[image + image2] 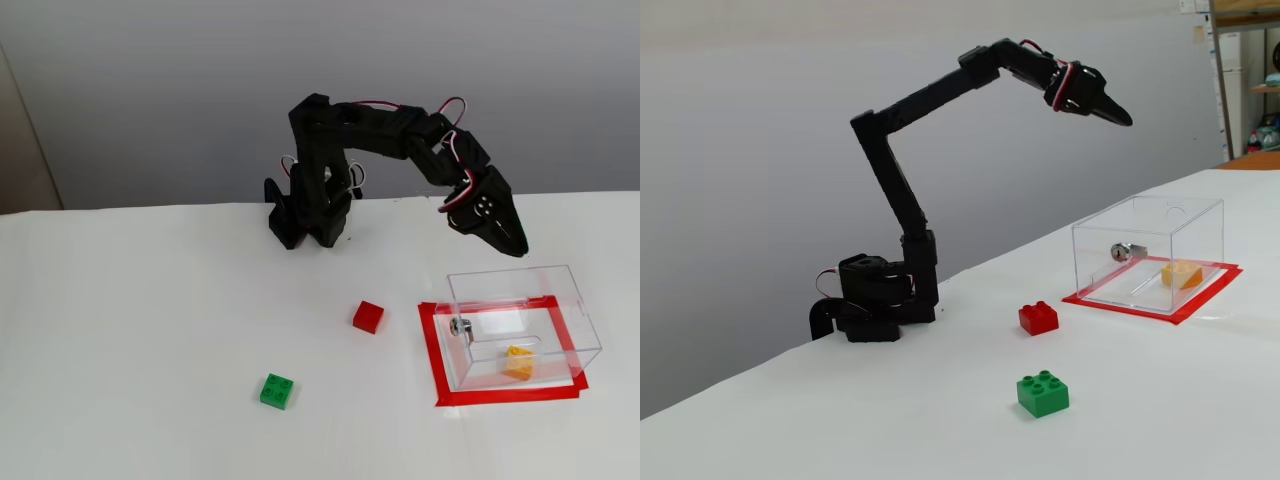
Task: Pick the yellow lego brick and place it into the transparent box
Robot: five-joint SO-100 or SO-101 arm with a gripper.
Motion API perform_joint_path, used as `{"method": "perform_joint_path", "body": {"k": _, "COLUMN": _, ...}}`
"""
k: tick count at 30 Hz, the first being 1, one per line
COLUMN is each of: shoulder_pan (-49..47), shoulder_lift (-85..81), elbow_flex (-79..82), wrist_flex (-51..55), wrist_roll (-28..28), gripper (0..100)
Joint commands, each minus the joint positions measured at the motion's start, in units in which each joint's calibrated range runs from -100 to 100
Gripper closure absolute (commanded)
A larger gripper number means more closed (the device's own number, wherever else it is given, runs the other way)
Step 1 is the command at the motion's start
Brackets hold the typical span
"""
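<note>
Yellow lego brick [518, 363] lying tilted inside transparent box [570, 300], near its right end in a fixed view. Tool [1120, 115] above box, tips together, empty. Judged light, rigid, slick plastic; best pinched across opposite flat sides.

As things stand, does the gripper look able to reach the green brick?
Probably yes: the green brick sits alone on open table, the red brick well apart, though the gripper hangs raised over by the transparent box.

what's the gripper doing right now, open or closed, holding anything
Black two-finger gripper: closed and empty, raised above the clear plastic transparent box; the small yellow lego brick already lies inside the box.
</note>
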Motion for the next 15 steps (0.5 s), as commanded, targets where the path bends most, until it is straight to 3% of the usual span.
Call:
{"method": "perform_joint_path", "body": {"k": 1, "shoulder_pan": 7.4, "shoulder_lift": -9.7, "elbow_flex": -1.8, "wrist_flex": 6.9, "wrist_roll": 0.3, "gripper": 98}}
{"method": "perform_joint_path", "body": {"k": 7, "shoulder_pan": 28.9, "shoulder_lift": -18.3, "elbow_flex": -0.6, "wrist_flex": 17.7, "wrist_roll": 0.3, "gripper": 98}}
{"method": "perform_joint_path", "body": {"k": 11, "shoulder_pan": 44.0, "shoulder_lift": -23.0, "elbow_flex": 8.1, "wrist_flex": 17.9, "wrist_roll": 0.2, "gripper": 98}}
{"method": "perform_joint_path", "body": {"k": 15, "shoulder_pan": 53.3, "shoulder_lift": -27.9, "elbow_flex": 23.1, "wrist_flex": 13.2, "wrist_roll": 0.2, "gripper": 98}}
